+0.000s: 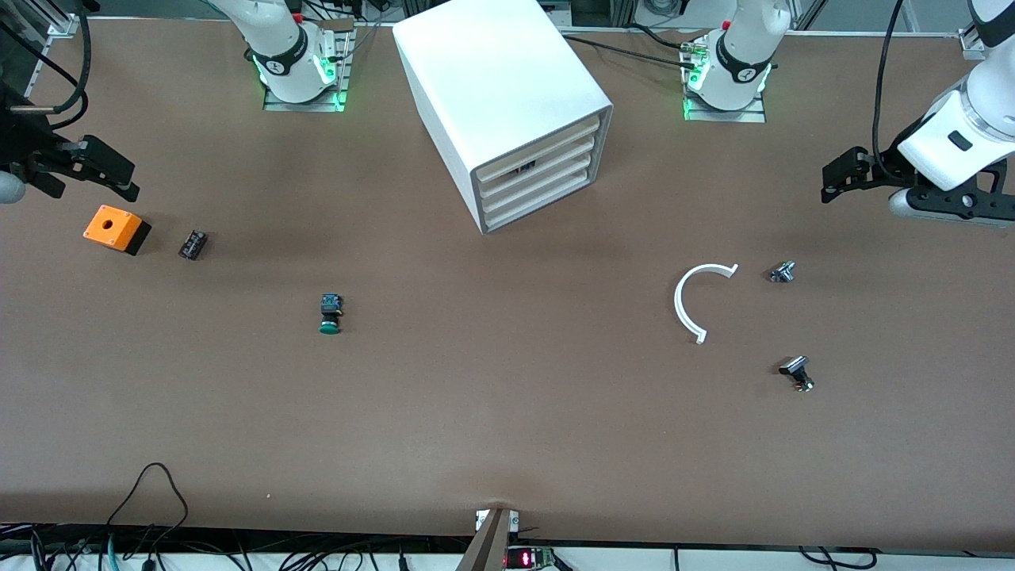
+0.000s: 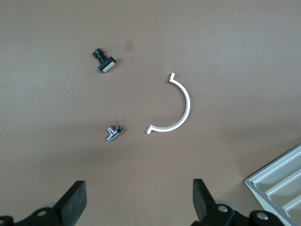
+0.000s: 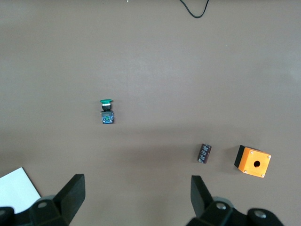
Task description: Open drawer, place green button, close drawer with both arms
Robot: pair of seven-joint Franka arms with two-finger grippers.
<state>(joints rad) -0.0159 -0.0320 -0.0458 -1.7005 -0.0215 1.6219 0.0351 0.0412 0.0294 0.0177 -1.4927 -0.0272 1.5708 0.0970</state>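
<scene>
The white cabinet (image 1: 507,95) stands between the two arm bases. Its bottommost drawer (image 1: 549,204) sits pushed in, level with the three above it. The button (image 1: 331,314), green cap with a black-and-blue body, lies on its side on the table, nearer the front camera than the cabinet and toward the right arm's end. My right gripper (image 1: 101,170) hangs open and empty above the orange box; its wrist view shows the button (image 3: 107,113) well clear of its fingertips (image 3: 138,195). My left gripper (image 1: 842,176) hangs open and empty at the left arm's end.
An orange box (image 1: 116,228) and a small dark part (image 1: 193,244) lie under the right gripper's end. A white curved strip (image 1: 694,301), a silvery metal part (image 1: 782,272) and a black-capped button (image 1: 797,373) lie toward the left arm's end. Cables run along the front edge.
</scene>
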